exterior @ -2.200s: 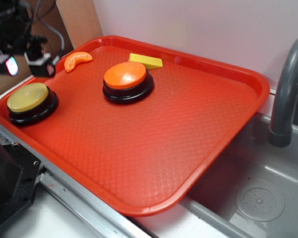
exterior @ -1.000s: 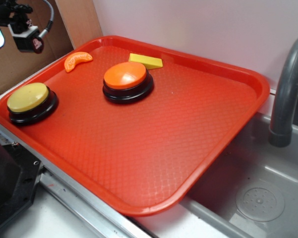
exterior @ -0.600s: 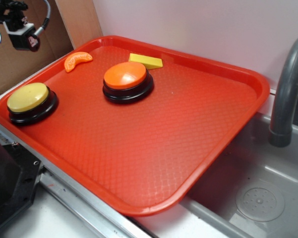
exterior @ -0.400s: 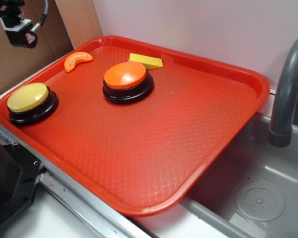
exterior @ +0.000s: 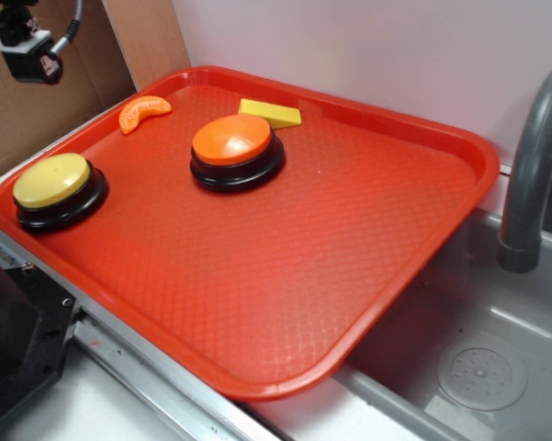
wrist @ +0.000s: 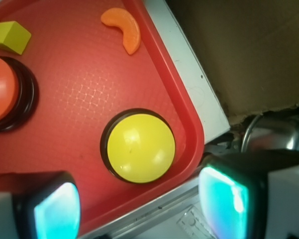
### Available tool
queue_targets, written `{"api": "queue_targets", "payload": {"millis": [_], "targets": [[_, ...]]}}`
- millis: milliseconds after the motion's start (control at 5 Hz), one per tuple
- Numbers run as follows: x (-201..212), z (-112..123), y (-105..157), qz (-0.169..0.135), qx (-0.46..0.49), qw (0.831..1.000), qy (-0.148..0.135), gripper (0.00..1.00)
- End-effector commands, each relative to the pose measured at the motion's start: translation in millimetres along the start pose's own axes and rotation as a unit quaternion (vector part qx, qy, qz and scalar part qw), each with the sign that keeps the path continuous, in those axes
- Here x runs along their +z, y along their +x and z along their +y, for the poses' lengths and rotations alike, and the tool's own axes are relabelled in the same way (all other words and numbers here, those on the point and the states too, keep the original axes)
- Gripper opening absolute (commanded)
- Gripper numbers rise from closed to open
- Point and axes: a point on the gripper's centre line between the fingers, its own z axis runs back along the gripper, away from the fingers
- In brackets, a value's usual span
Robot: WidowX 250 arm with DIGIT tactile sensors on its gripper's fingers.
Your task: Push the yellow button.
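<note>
The yellow button (exterior: pixel 53 181), a pale-yellow dome on a black round base, sits at the near left corner of the red tray (exterior: pixel 285 257). In the wrist view the yellow button (wrist: pixel 141 147) lies below, between and ahead of the two fingers. My gripper (wrist: pixel 139 209) is open and empty, high above the tray's left corner. In the exterior view only part of the gripper (exterior: pixel 18 41) shows at the top left edge, well above and behind the button.
An orange-topped button (exterior: pixel 234 147) stands mid-tray. A small yellow block (exterior: pixel 270 112) and an orange slice (exterior: pixel 143 112) lie near the tray's far edge. A grey sink (exterior: pixel 478 367) with a faucet (exterior: pixel 533 165) is at the right. Cardboard stands behind the tray's left side.
The gripper has risen and drifted left toward the top left corner of the exterior view. The buttons and other tray items have not moved.
</note>
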Motion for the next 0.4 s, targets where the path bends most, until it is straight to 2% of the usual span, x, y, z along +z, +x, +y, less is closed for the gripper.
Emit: {"api": "queue_targets", "payload": {"millis": [0, 200], "targets": [[22.4, 8.9, 13.6, -0.03, 0.015, 0.999, 0.006, 1.0], [20.5, 12.9, 14.9, -0.027, 0.029, 0.999, -0.001, 1.0]]}}
